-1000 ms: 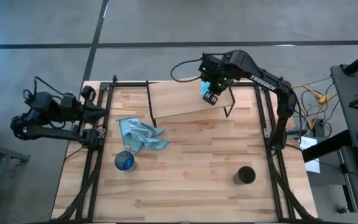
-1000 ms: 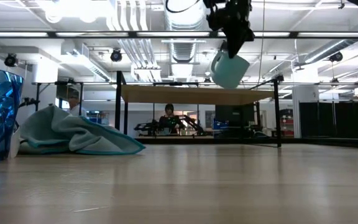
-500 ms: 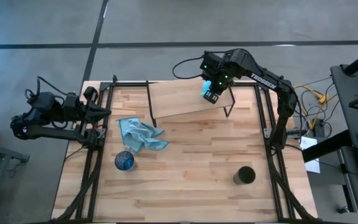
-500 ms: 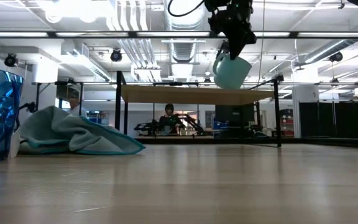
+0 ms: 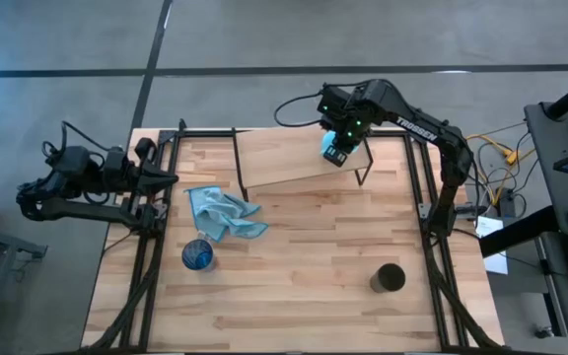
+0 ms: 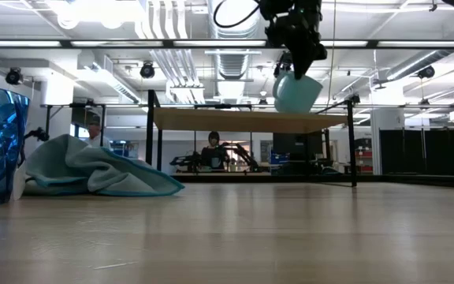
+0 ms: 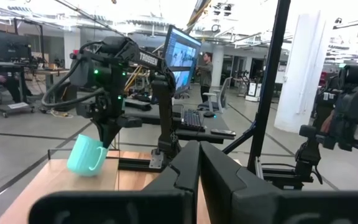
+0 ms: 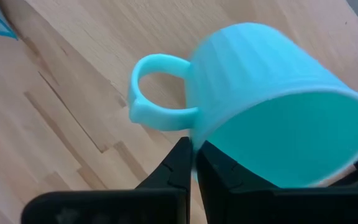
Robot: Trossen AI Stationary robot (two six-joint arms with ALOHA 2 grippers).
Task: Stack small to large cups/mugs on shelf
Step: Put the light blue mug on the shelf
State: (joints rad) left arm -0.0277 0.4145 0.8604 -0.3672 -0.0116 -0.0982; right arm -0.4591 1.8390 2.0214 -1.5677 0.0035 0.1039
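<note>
My right gripper [image 5: 335, 148] is shut on the teal mug [image 6: 296, 92], which is tilted close over the right part of the wooden shelf [image 5: 284, 158]. The mug also shows in the left wrist view [image 7: 87, 155] and fills the right wrist view [image 8: 272, 118]. The blue glass cup [image 5: 197, 254] stands on the table at the near left. The black cup [image 5: 388, 278] stands at the near right. My left gripper [image 5: 169, 178] is shut and empty at the table's left edge. My right gripper pinches the mug's wall at the rim [image 8: 194, 134], right beside the handle [image 8: 157, 93], with one finger seemingly inside the mug and one outside. The fingers come from above, pointing down. The mug hangs tilted below them; whether its base touches the shelf cannot be told.
A light blue cloth [image 5: 223, 212] lies crumpled on the table between the shelf and the blue glass cup. Black frame bars [image 5: 146, 266] run along both sides of the table. The shelf's thin black legs [image 5: 363, 173] stand on the tabletop.
My right gripper has held the teal mug nearly still over the shelf, and the mug stays tilted. My left arm has stayed nearly still.
</note>
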